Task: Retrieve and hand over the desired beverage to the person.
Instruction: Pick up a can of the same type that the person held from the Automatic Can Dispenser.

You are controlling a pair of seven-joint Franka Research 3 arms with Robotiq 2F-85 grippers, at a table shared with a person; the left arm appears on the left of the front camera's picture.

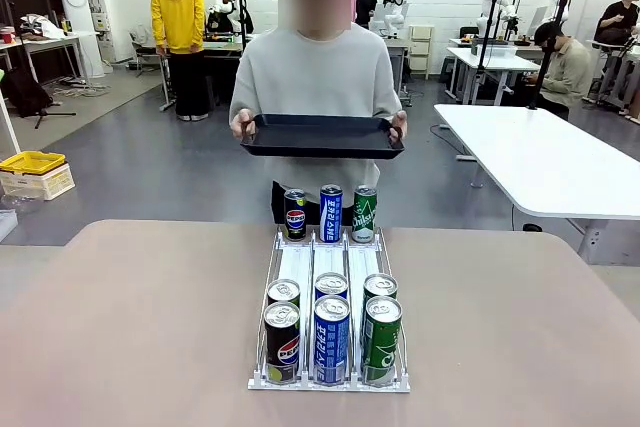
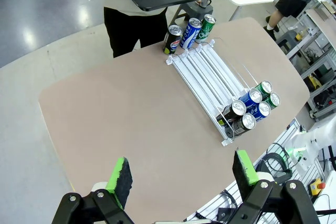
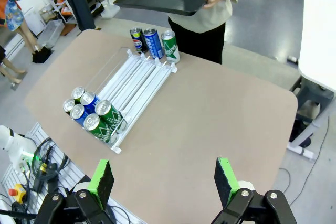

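Left gripper [image 2: 182, 170]: jaws spread wide, nothing between the green pads, hanging high above the tabletop [image 2: 121, 108]. Right gripper [image 3: 164, 176]: same state, jaws spread and empty, well above the tabletop.

Front view: wire rack [image 1: 330, 265] sits mid-tabletop, three lanes running 12 to 6 o'clock. Six cans [image 1: 331, 332] are bunched upright at its 6 o'clock end in two rows of three. Black Pepsi is in the 9 o'clock lane, blue in the middle, green in the 3 o'clock lane. Three more stand upright just past the rack's 12 o'clock end in the same order: black Pepsi can [image 1: 295, 214], blue can [image 1: 331, 212], green can [image 1: 364, 214], close side by side.

Person [image 1: 318, 67] in a light grey top stands at the tabletop's 12 o'clock edge, holding a flat black tray [image 1: 322, 137] level by both short ends, above and behind the three far cans.

Background: someone in a yellow hoodie [image 1: 178, 17] at 10 o'clock, back turned; white table [image 1: 540, 157] at 2 o'clock.
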